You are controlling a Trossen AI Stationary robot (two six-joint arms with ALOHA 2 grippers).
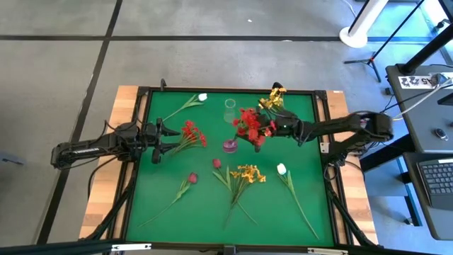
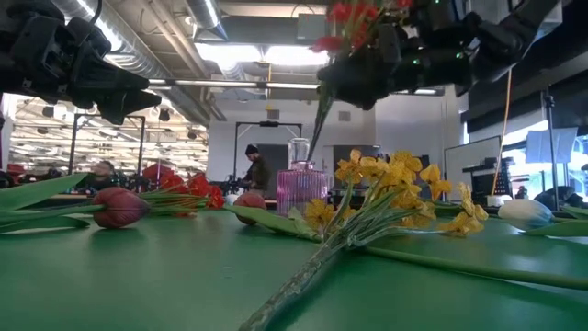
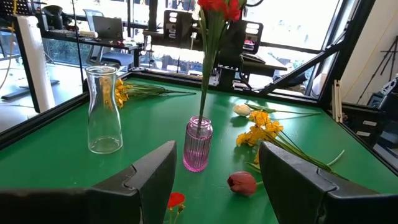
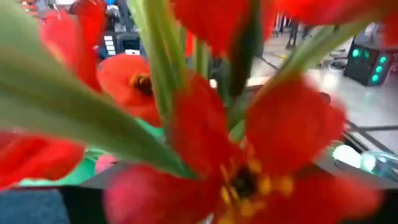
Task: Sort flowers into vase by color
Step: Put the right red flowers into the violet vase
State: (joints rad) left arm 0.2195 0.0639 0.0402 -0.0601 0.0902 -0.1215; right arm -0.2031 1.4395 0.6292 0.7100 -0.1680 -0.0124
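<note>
My right tool [image 1: 272, 129] is up at the red blossom cluster [image 1: 249, 122], whose stem already stands in the pink vase [image 3: 198, 144]; its fingers are parted and still opening. I judge this the release step, so next I should let go fully and lift clear without tipping the vase. My left tool [image 3: 214, 180] waits, fingers apart, over the tabletop [image 1: 205, 205] by another red cluster [image 1: 191, 134].
</note>
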